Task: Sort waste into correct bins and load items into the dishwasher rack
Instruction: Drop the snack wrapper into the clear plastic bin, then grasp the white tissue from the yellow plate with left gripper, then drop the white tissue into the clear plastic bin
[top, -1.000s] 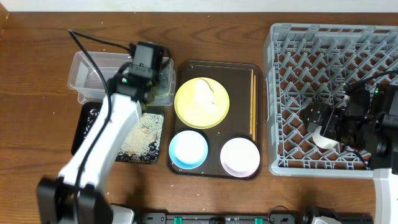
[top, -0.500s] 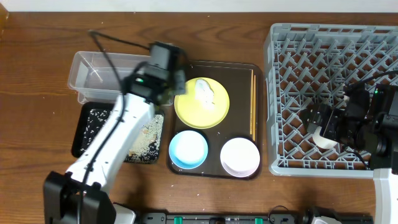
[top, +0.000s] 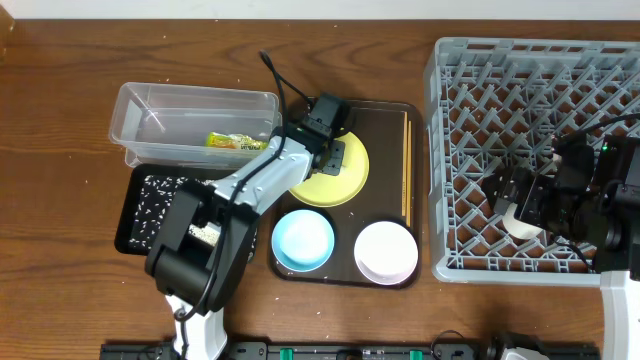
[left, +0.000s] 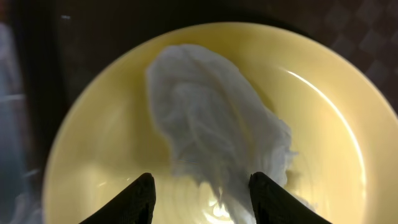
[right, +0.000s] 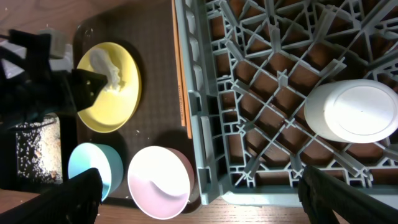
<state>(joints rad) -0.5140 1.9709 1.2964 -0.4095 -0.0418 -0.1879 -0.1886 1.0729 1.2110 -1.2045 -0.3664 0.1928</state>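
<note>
My left gripper (top: 327, 133) is open and low over the round yellow plate (top: 322, 186). In the left wrist view its fingers (left: 202, 199) straddle the near end of the crumpled white tissue (left: 211, 124), which lies on the plate (left: 93, 137). The green-and-yellow wrapper (top: 235, 141) lies in the clear tub (top: 150, 110). Rice and crumbs lie in the black tray (top: 140, 200). My right gripper (top: 508, 195) is open over the grey dishwasher rack (top: 540, 60), with the small white cup (right: 360, 112) lying in the rack beside it.
The light blue bowl (top: 302, 240), the white bowl (top: 386, 251) and the chopsticks (top: 406, 165) sit on the dark brown serving tray (top: 385, 115) between the bins and the rack. The left arm reaches across the black tray.
My left gripper has moved right from the clear tub to over the yellow plate. The wrapper now lies in the tub. The right arm has not moved.
</note>
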